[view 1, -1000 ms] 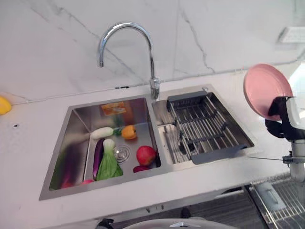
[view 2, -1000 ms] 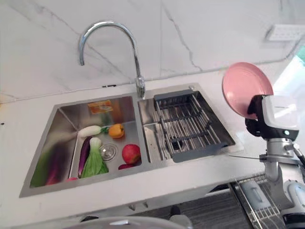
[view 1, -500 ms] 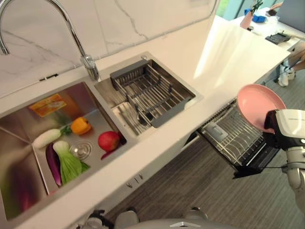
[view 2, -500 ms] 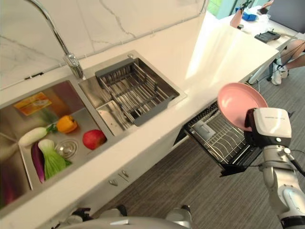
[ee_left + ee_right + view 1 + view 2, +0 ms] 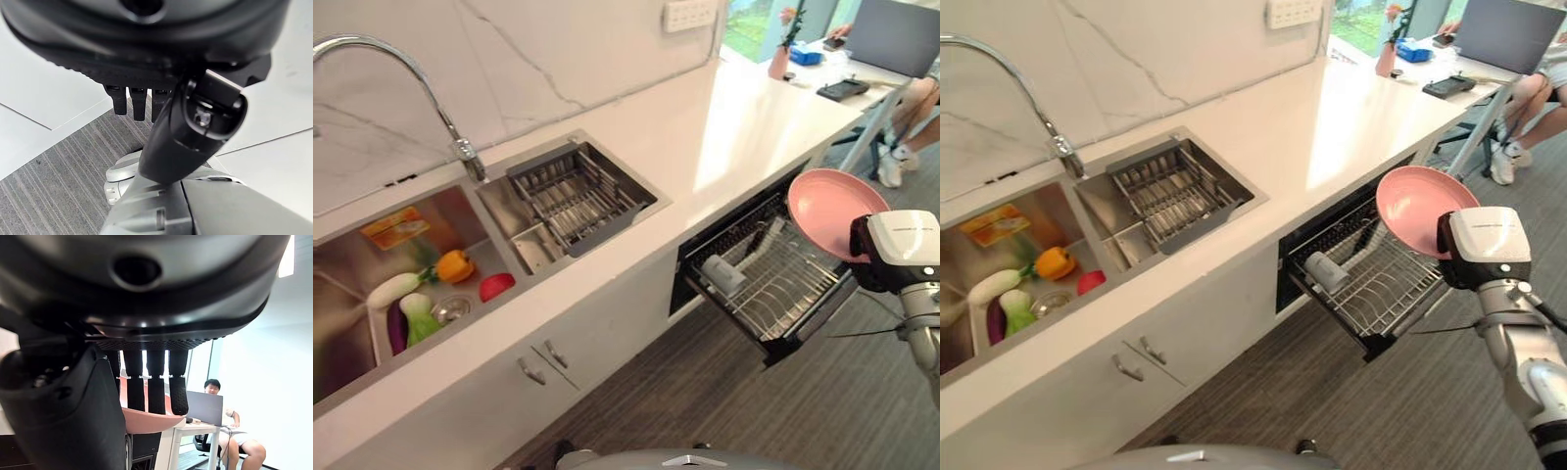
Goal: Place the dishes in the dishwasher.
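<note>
My right hand (image 5: 1482, 250) is shut on a pink plate (image 5: 832, 201), holding it tilted by its rim. In the right wrist view the fingers (image 5: 155, 391) curl over the plate's edge (image 5: 151, 421), with the thumb on its other side. The plate hangs above the outer end of the pulled-out dishwasher rack (image 5: 773, 289), a wire basket sticking out from under the counter. A pale cup-like piece (image 5: 1317, 269) lies in the rack. My left hand (image 5: 146, 105) hangs over the striped floor with relaxed fingers and holds nothing.
The white counter (image 5: 724, 127) runs along the wall. The left sink basin (image 5: 460, 235) holds vegetables and fruit; a grey drain rack (image 5: 573, 191) sits in the right basin. A person (image 5: 1538, 98) sits at a desk with a laptop at the far right.
The camera has swung right, from the sink towards the open dishwasher. The pink plate stays in my right hand, which is now over the rack's outer end.
</note>
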Robot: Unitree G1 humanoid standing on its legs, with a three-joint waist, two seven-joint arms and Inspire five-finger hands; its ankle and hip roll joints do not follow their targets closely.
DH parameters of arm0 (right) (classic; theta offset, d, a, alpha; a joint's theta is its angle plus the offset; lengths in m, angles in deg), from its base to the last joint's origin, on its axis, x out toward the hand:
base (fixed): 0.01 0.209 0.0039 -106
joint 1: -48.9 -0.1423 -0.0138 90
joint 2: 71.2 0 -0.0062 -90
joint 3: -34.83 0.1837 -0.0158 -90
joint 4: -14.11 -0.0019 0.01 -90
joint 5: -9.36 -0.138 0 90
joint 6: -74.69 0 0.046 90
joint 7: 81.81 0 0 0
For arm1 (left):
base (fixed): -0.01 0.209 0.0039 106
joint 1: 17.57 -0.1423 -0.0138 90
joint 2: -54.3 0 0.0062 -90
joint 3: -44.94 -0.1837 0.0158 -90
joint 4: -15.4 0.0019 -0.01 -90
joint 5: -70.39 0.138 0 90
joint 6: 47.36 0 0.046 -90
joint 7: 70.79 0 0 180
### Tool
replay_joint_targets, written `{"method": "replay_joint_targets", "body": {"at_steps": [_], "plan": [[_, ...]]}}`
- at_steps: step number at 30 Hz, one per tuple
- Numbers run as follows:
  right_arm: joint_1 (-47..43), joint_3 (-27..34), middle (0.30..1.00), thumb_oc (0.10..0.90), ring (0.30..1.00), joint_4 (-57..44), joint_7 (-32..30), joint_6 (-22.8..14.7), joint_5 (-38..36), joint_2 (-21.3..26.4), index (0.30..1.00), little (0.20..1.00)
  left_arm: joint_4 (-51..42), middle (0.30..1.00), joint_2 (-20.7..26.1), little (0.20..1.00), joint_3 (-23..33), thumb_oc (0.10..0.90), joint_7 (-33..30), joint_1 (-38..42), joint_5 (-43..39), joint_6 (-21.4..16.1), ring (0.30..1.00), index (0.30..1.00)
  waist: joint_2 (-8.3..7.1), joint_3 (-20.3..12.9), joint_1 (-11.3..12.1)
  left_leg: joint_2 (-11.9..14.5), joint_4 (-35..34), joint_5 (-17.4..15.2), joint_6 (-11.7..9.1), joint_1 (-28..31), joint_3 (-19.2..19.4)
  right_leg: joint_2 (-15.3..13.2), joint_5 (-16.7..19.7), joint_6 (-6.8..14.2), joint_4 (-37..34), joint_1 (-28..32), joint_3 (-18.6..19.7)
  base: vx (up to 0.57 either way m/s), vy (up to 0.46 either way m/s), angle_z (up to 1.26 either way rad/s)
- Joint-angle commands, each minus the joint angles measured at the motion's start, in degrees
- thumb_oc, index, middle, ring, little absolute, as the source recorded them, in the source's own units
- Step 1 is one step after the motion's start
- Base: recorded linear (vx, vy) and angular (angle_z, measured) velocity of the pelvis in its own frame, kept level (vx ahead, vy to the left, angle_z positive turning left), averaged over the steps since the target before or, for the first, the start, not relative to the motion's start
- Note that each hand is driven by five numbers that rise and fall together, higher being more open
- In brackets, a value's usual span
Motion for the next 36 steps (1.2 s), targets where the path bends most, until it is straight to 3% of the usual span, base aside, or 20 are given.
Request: {"method": "replay_joint_targets", "body": {"at_steps": [1, 10, 15, 16, 19, 21, 28, 36], "plan": [[-5.72, 2.38, 0.300, 0.400, 0.300, -2.41, -2.82, -0.26, -0.16, 3.50, 0.300, 0.300, 1.94, 0.900, -0.17, 0.900, -4.15, 0.800, 1.77, 4.93, 0.18, -1.79, 0.900, 0.900, -2.65, -0.72, 1.49, -2.73, -0.26, -3.59, 3.63, -0.59, -1.12, -5.01, -8.84, 4.06, 1.06, 2.86, -2.34, 0.03, 0.012, 0.37], [-9.21, -0.24, 0.300, 0.400, 0.300, 10.80, -2.23, 2.49, -1.46, 4.64, 0.300, 0.300, 0.10, 0.900, -0.23, 0.900, -7.11, 0.800, 3.52, 3.79, -2.09, -2.97, 0.900, 0.900, -0.56, -0.01, 0.80, -5.63, -1.74, -4.33, 4.40, -1.60, -1.04, -7.44, -6.49, 5.16, 1.06, 0.54, -2.68, 0.02, 0.037, 0.07], [-9.76, -0.36, 0.300, 0.400, 0.300, 11.73, -2.24, 2.73, -1.64, 4.74, 0.300, 0.300, -0.13, 0.900, -0.16, 0.900, -7.13, 0.800, 3.49, 3.66, -2.29, -3.00, 0.900, 0.900, -0.25, 0.02, 0.79, -5.97, -1.74, -4.46, 4.55, -1.88, -1.09, -7.75, -6.29, 5.28, 1.06, 0.19, -2.70, -0.01, 0.032, 0.00], [-11.00, -0.41, 0.300, 0.400, 0.300, 14.52, -1.59, 3.17, -1.88, 5.80, 0.300, 0.300, -0.91, 0.900, -0.13, 0.900, -7.46, 0.800, 3.22, 3.13, -3.53, -3.32, 0.900, 0.900, 1.68, 1.68, 1.17, -7.91, -1.67, -4.91, 5.10, -2.87, -1.49, -9.62, -5.32, 5.95, 1.06, -0.87, -2.83, -0.09, 0.177, 0.00], [-18.57, -5.54, 0.300, 0.400, 0.300, 18.45, -1.09, 3.62, -0.77, 9.69, 0.300, 0.300, -1.57, 0.900, -0.63, 0.900, -9.49, 0.800, 3.31, 3.54, -5.18, -3.72, 0.900, 0.900, 3.90, 3.58, 1.45, -10.47, -1.51, -4.40, 5.50, -6.71, -1.66, -12.86, -3.22, 6.91, 1.56, -4.89, -3.02, -0.17, 0.204, 0.01], [-21.53, -8.20, 0.300, 0.400, 0.300, 19.37, -1.00, 3.58, -0.60, 10.35, 0.300, 0.300, -2.54, 0.900, -0.56, 0.900, -9.75, 0.800, 3.88, 3.21, -6.60, -4.13, 0.900, 0.900, 4.53, 4.01, 1.32, -11.12, -1.23, -4.47, 5.78, -7.04, -1.33, -13.87, -2.64, 7.10, 2.00, -5.18, -3.14, 0.00, 0.131, 0.23], [-28.06, -14.04, 0.300, 0.400, 0.300, 23.62, -0.16, 2.43, -1.55, 12.03, 0.300, 0.300, -0.71, 0.900, 0.28, 0.900, -9.87, 0.800, 3.69, 2.74, -7.14, -4.15, 0.900, 0.900, 3.81, 4.70, 1.90, -13.13, -0.25, -4.89, 6.34, -8.73, -1.59, -16.70, -1.49, 7.85, 3.60, -6.33, -3.54, 0.01, 0.085, 0.11], [-34.16, -17.89, 0.300, 0.400, 0.300, 30.63, -0.67, 3.42, -6.04, 9.76, 0.300, 0.300, -1.86, 0.900, 0.21, 0.900, -10.65, 0.800, 3.13, 4.07, -10.96, -5.34, 0.900, 0.900, 2.85, 7.08, 2.89, -15.18, 0.54, -5.01, 6.99, -11.90, -2.08, -19.54, 0.44, 8.69, 4.34, -9.05, -3.71, -0.01, 0.050, 0.07]]}}
